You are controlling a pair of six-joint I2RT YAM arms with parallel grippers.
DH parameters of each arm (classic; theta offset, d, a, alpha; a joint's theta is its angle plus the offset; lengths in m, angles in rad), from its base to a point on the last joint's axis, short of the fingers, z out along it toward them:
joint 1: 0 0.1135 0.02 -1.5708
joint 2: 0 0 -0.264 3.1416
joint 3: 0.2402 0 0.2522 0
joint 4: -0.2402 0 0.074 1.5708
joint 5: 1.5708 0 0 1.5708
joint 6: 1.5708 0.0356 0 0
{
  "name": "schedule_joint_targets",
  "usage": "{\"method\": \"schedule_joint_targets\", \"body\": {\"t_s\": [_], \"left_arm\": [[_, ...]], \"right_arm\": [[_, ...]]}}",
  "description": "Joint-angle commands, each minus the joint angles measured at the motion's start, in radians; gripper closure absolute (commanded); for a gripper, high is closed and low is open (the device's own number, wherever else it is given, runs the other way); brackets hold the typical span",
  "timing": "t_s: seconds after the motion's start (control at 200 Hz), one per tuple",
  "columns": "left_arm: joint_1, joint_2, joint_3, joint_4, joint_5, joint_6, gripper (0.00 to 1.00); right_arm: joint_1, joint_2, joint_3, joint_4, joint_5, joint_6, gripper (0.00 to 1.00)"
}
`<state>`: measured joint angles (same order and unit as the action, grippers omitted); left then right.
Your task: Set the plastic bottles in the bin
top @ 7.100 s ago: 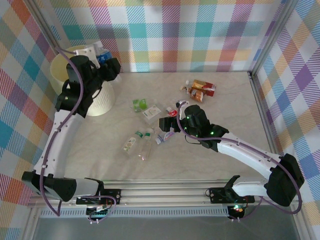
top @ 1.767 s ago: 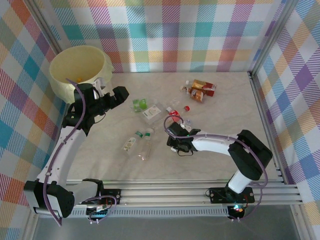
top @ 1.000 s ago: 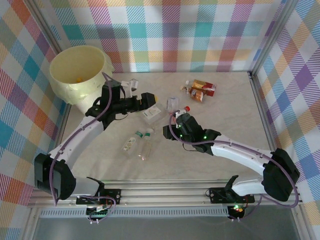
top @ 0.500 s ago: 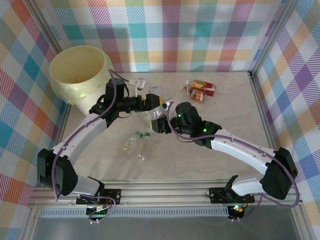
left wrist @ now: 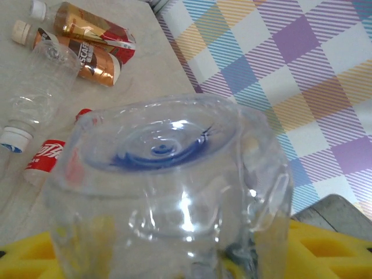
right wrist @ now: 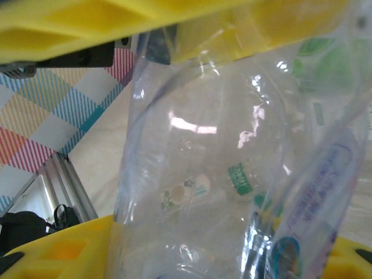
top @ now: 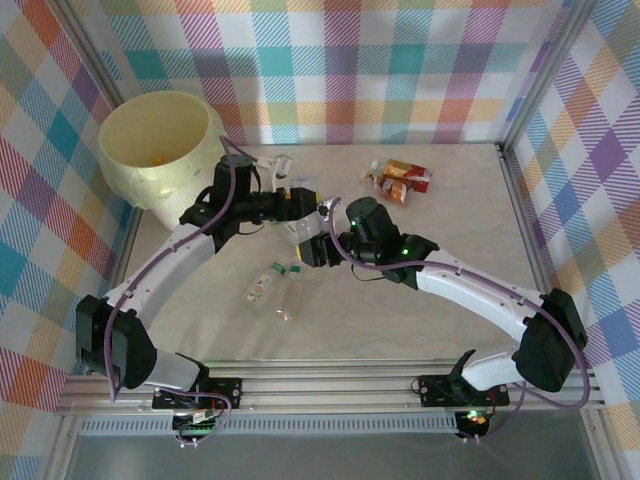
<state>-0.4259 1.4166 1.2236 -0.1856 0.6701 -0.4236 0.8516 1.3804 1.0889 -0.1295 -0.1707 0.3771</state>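
Far left: the bin (top: pixel 130 178) stands at the far-left corner of the counter (top: pixel 470 210), mouth open, well apart from where the arms meet. Nearer us, a green-labelled pair (top: pixel 263 288) of bottles lies untouched.

Middle: the left arm (top: pixel 165 265) stretches rightward to mid-counter. Half a second ago the left jaws stood spread wide. Now they have drawn in on a clear bottle (left wrist: pixel 168 192). In the left wrist view its dimpled base bulges up between the yellow pads (left wrist: pixel 325 250), which touch it on both sides.

Just right of that: the right arm (top: pixel 470 290) has swung leftward over the last second and brought its load across. The right jaws keep pinching a clear bottle body, one pad above and one below in the right wrist view. A purple-printed label runs down its right side; whether it belongs to this bottle or a second one, we cannot tell.

Far right: brown-labelled bottles (top: pixel 403 180) wait by the far edge. The left wrist view adds a white-capped clear one (left wrist: pixel 35 93) and a red-labelled one (left wrist: pixel 49 157) on the counter.

Reading: we take this for a hand-over, with both arms on the load, held off the counter between them. We judge the right jaws must let go before the left arm can carry it to the bin. Most bottles are still out.
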Motion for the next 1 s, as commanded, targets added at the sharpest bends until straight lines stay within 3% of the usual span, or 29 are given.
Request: {"method": "schedule_joint_targets", "body": {"t_s": [0.0,0.075,0.22,0.455,0.51,0.755,0.995], "left_arm": [[-0.020,-0.016,-0.024,0.021,-0.066,0.010,0.41],[-0.020,-0.030,-0.052,0.051,-0.121,-0.003,0.44],[-0.020,-0.050,-0.081,0.085,-0.205,-0.031,0.47],[-0.020,-0.065,-0.092,0.075,-0.309,-0.041,0.48],[-0.020,-0.068,-0.092,0.069,-0.330,-0.042,0.49],[-0.019,-0.100,-0.092,0.042,-0.449,-0.052,0.49],[-0.003,-0.167,-0.041,-0.074,-0.619,-0.023,0.50]], "right_arm": [[0.018,0.008,0.034,0.024,-0.065,-0.038,0.62],[0.018,0.005,0.030,0.019,-0.045,-0.032,0.55],[0.018,-0.009,0.007,0.014,0.019,-0.032,0.31],[0.018,-0.075,-0.056,0.047,0.114,-0.038,0.11],[0.018,-0.088,-0.064,0.042,0.139,-0.045,0.00],[0.019,-0.125,-0.078,-0.027,0.289,-0.064,0.00],[0.019,-0.186,-0.145,0.042,0.372,-0.041,0.00]]}}
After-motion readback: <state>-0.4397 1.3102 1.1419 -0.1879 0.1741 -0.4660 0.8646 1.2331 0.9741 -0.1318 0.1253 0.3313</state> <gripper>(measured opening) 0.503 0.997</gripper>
